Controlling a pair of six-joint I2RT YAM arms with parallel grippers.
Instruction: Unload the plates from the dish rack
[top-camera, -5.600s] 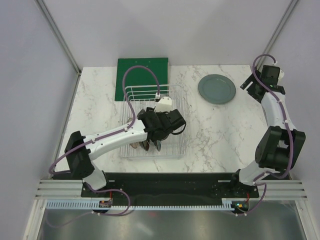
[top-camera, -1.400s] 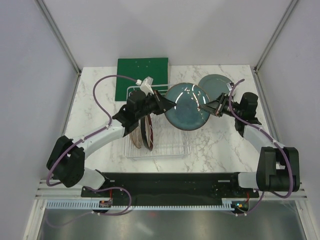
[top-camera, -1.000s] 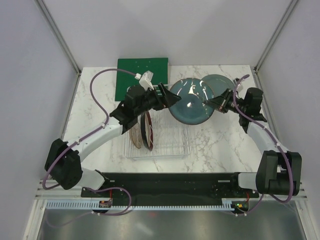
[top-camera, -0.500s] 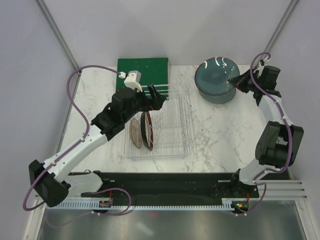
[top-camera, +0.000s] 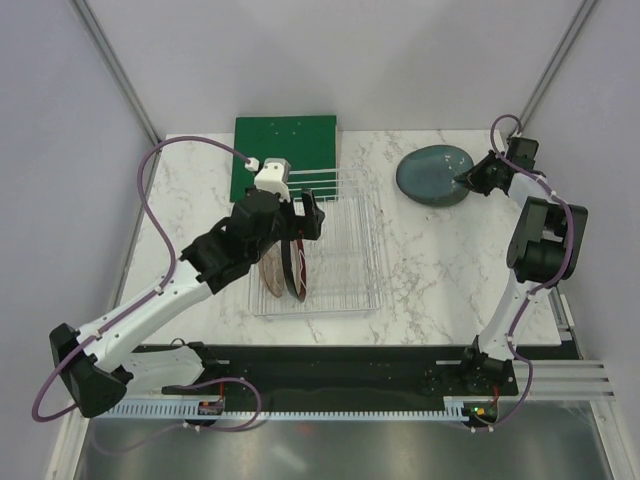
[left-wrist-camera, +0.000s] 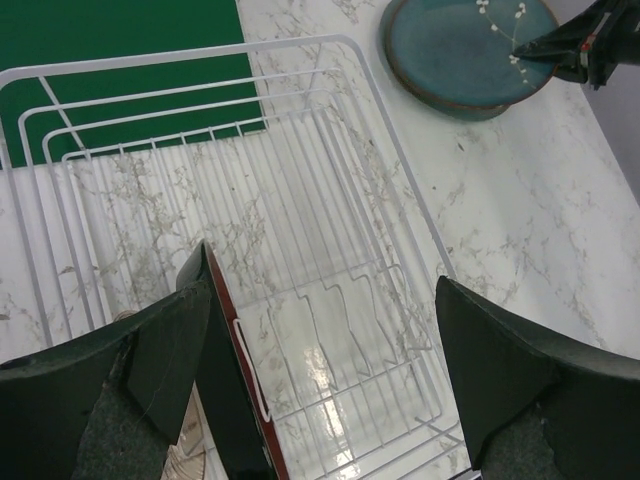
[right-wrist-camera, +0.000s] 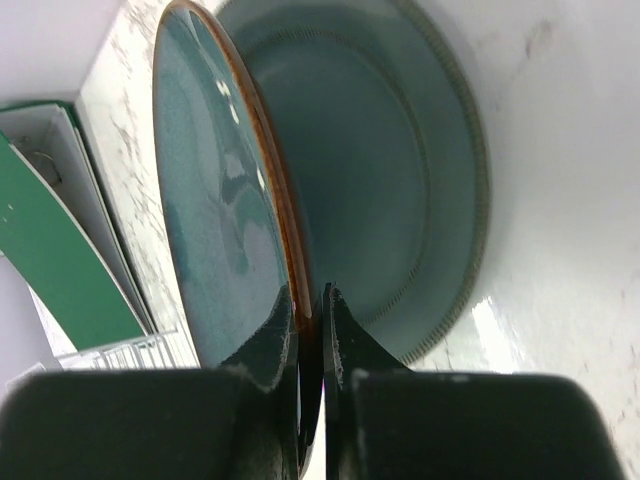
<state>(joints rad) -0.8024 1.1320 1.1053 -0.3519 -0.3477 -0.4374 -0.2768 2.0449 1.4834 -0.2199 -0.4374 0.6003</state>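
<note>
step: right gripper (right-wrist-camera: 312, 300) pinches teal plate (right-wrist-camera: 220, 220), tilted over grey-green plate (right-wrist-camera: 400, 200) — you lay it flat
next: left gripper (left-wrist-camera: 320, 290) spread wide — reach into dish rack (left-wrist-camera: 394, 150)

bright even overhead light, faint shadows, white blossom pattern on the dark teal plate (left-wrist-camera: 462, 52) (wrist-view foregrounds blurred)

The teal plate (right-wrist-camera: 215, 220) is glossy blue-green with a thin brown rim; the grey-green plate (right-wrist-camera: 400, 190) is paler; the dish rack (left-wrist-camera: 300, 250) is white wire; the board (top-camera: 285, 135), upper left, is flat green; the table (top-camera: 430, 270) is white marble, grey-veined; the maroon-edged plate (left-wrist-camera: 232, 400) has a dark face.
</note>
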